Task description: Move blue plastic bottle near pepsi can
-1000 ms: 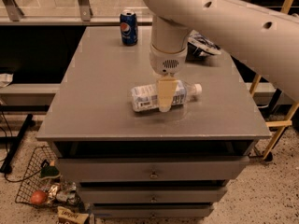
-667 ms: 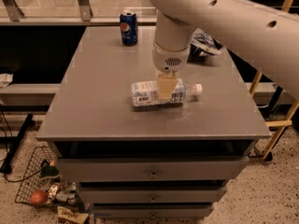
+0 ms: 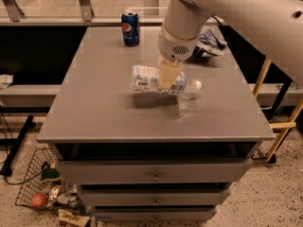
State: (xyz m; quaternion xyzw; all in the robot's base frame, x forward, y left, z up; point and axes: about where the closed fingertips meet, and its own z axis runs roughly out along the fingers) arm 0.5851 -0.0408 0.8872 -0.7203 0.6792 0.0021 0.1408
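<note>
With the claw [image 3: 168, 77] clamped on the blue plastic bottle [image 3: 144, 78], raised off the counter [image 3: 94, 112] yet well apart from the pepsi can [image 3: 130, 28], carrying over and release remain.

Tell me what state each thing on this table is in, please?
blue plastic bottle: capped, sideways, held just above the table.
gripper: closed on the blue plastic bottle, over mid-table.
pepsi can: upright, back edge.
snack bag: lying back right.
drawers: shut.
</note>
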